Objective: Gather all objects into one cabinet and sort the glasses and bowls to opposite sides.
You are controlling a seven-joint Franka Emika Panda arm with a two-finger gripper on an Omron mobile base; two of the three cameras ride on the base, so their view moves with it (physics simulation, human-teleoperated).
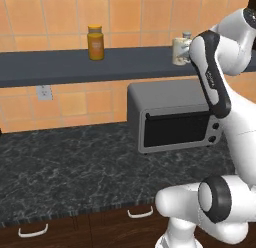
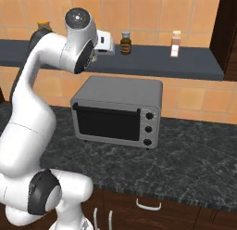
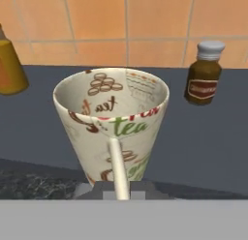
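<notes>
Cream cup (image 3: 112,125) with tea lettering sits right before the gripper (image 3: 117,188), whose jaws are closed tight on its handle, up at the dark shelf (image 1: 50,64) beside a brown spice bottle (image 3: 203,74). Judging by this, gathering is early: the cup is yet to reach the cabinet (image 2: 227,34).

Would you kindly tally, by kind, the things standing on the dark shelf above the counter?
Cream cups printed with tea lettering: 1
Yellow-orange lidded jars: 1
Brown bottles with pale caps: 1
Pale pink bottles: 1
Total: 4
</notes>
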